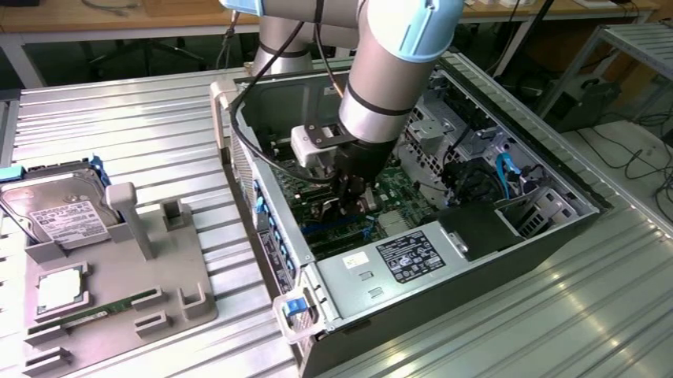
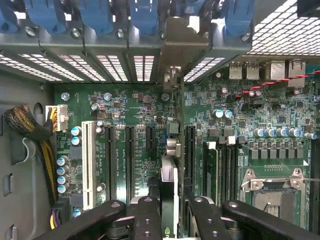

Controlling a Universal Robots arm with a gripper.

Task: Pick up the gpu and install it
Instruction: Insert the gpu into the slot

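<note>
One arm is all I have to work with, and in the exterior view it reaches down into the open computer case (image 1: 315,102), which lies on its side on the ribbed metal surface (image 1: 126,118) so the motherboard (image 1: 395,189) faces up and I can come at it from above. My end effector (image 1: 352,206) is low inside the case, just over the board. Off toward the exterior view's left sits a grey holder tray (image 1: 147,291) with a hard drive (image 1: 58,213) standing in it, a processor (image 1: 61,287) lying flat and a RAM stick (image 1: 100,309) in its groove; they are parked there well apart from the case, out of the arm's way.

From the wrist view, I see the end effector (image 2: 169,210) closed on the gpu (image 2: 169,192), gripping it by its upper edge between the black fingers (image 2: 145,217) so the card hangs edge-on, straight below the camera. I judge that hold is meant to keep the card upright and square to the slots. The card's silver bracket (image 2: 174,75) runs up against the case's rear wall, between the blue slot clips (image 2: 145,17). Long black expansion slots (image 2: 110,160) run parallel on either side of it. Whether its lower edge is already seated in a slot I cannot tell.
</note>
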